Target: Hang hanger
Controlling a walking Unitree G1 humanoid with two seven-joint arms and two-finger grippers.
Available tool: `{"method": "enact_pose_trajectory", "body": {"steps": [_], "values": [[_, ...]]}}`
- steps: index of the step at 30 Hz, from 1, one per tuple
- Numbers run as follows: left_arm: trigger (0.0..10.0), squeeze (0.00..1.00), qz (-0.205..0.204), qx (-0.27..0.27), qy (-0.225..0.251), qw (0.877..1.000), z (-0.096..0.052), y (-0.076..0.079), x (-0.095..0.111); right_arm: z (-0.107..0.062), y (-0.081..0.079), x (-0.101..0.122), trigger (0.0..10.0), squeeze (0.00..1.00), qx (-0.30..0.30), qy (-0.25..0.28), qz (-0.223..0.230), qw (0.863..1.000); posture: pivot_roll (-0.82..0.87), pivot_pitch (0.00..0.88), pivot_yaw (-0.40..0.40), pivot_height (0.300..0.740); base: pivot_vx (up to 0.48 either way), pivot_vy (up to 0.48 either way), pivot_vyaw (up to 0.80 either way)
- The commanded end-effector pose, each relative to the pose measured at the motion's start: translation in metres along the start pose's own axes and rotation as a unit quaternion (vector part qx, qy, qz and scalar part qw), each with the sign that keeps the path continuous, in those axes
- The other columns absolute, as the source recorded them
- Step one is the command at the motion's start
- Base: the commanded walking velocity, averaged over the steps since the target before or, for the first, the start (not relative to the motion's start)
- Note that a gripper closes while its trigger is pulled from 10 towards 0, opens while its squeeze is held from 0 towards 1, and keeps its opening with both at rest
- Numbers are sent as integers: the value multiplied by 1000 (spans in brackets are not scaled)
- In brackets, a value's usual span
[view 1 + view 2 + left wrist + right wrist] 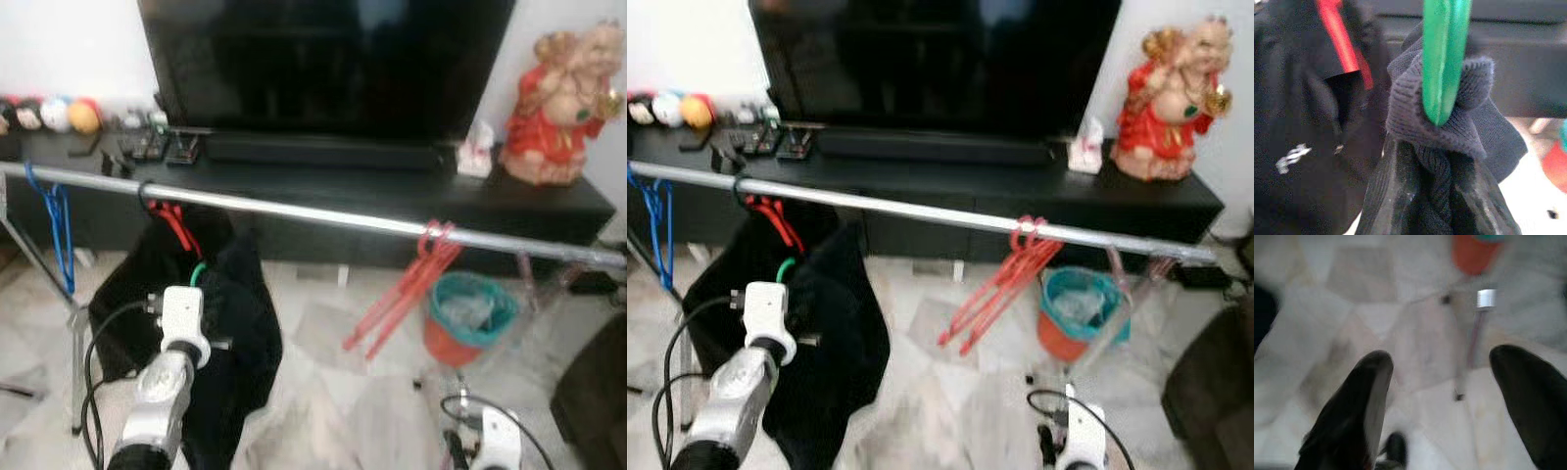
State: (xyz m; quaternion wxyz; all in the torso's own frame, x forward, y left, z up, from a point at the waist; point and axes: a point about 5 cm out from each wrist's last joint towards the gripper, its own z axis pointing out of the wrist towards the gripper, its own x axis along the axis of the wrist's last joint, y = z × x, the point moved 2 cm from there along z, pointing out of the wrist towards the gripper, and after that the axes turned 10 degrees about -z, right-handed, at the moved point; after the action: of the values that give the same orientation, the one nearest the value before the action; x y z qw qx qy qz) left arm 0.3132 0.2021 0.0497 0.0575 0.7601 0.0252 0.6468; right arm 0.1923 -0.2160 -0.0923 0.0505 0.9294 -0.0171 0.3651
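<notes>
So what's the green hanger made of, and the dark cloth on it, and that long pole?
Green hanger: probably plastic, smooth with a slight sheen.
Dark garment, pinched by the left gripper: knitted fabric; ribbed stitches show.
Rail: looks like metal, silvery with bright glints.

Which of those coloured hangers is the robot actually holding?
The green hanger. The left gripper is shut on the dark garment draped over it, below the rail. The blue hanger and red hangers hang on the rail untouched.
</notes>
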Motion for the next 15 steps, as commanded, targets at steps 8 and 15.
{"method": "enact_pose_trajectory", "body": {"steps": [8, 15], "values": [[10000, 0, 4, -34, 9, 999, 4, 8, 10, 0, 10, 1, 10000, 0, -14, -3, 1, 1000, 23, 0, -38, 740, 0, 0, 0], [10000, 0, 49, -85, 10, 995, 7, 8, 24, 0, 13, 3, 10000, 0, -12, -2, -3, 1000, 33, 0, -57, 740, 0, 0, 0]]}}
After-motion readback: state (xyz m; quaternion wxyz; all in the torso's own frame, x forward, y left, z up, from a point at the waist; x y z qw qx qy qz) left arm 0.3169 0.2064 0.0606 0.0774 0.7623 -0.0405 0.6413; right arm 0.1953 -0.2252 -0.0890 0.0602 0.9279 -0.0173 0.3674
